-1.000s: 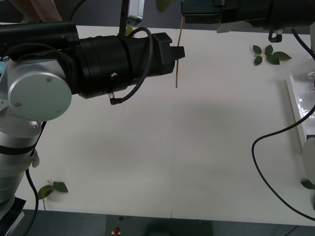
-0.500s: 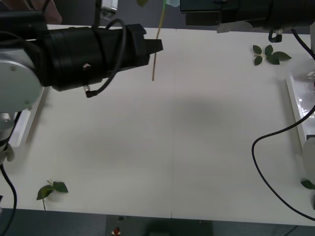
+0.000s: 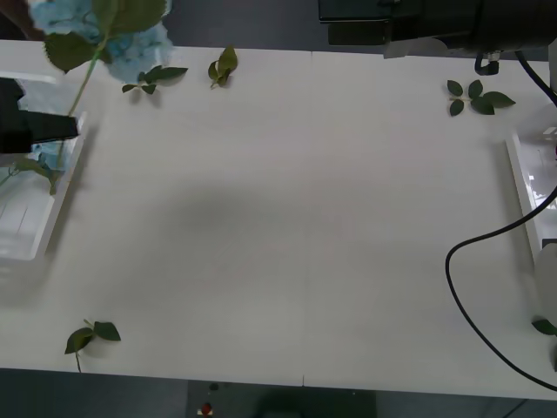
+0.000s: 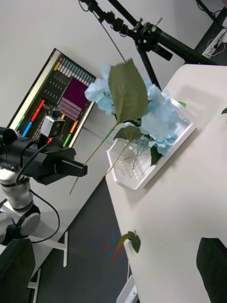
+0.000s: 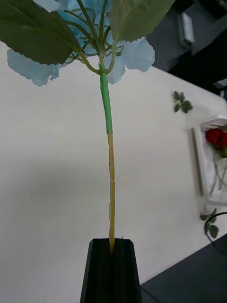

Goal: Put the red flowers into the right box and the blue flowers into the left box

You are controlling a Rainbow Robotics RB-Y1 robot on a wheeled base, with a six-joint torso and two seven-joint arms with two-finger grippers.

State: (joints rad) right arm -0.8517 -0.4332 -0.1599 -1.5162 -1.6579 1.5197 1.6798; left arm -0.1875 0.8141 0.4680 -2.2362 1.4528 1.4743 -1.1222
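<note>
Pale-blue flower (image 5: 94, 33) hangs in the air above the left box (image 3: 35, 218), its long stem running straight down into the left gripper (image 5: 112, 251), whose black fingers pinch its lower end. Right gripper (image 4: 113, 265), fingers spread, waits well apart over the desk (image 3: 305, 226).

Robot lab, monitor (image 4: 54, 97) with coloured readouts, tripod (image 4: 142, 33), white table (image 3: 305, 226)

You see a smooth, matt white desk (image 3: 305, 218). The left box (image 3: 39, 222) looks like solid white plastic. The blue flowers (image 5: 94, 28) look like soft cloth, with a plastic-looking stem. The left gripper (image 5: 112, 265) is matt black.
</note>
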